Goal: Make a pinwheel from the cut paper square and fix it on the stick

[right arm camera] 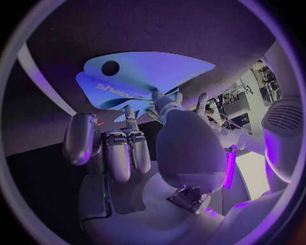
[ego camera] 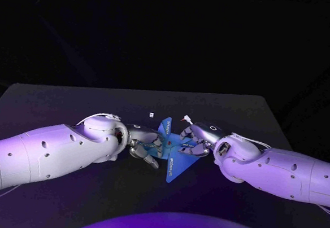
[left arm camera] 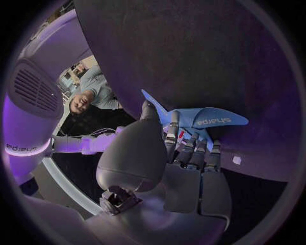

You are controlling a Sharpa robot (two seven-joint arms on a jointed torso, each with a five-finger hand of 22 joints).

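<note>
Counting from the left: two white arms, two robot hands, one sheet of blue paper and one small white piece on the bench.

The left arm point(ego camera: 45, 152) comes in low over the dark bench point(ego camera: 67, 107), bent at the elbow, with its wrist turned towards the middle. The left robot hand point(ego camera: 140, 143) points its fingers at the paper. In the left wrist view the left robot hand point(left arm camera: 185, 171) has its fingers point(left arm camera: 173, 133) bunched close together and reaching up under the folded sheet, with the thumb tip against the near flap, so it only touches the paper.

The small white piece point(ego camera: 152, 114) lies on the bench just beyond this hand, apart from both hands and the paper, and it also shows in the left wrist view point(left arm camera: 236, 160).

The blue paper point(ego camera: 173, 152) sits between the two hands, raised off the bench, with pointed flaps sticking up and down. Its flaps curve over and carry printed lettering point(left arm camera: 213, 118). In the right wrist view the blue paper point(right arm camera: 143, 76) has one round hole point(right arm camera: 110, 68) near a corner.

The right robot hand point(ego camera: 198, 139) meets the paper from the other side. In the right wrist view the right robot hand point(right arm camera: 143, 153) is partly closed, its fingers point(right arm camera: 129, 117) and thumb touching the sheet's lower edge and gripping it. The right arm point(ego camera: 288, 176) mirrors the left, bent and low over the bench.
</note>
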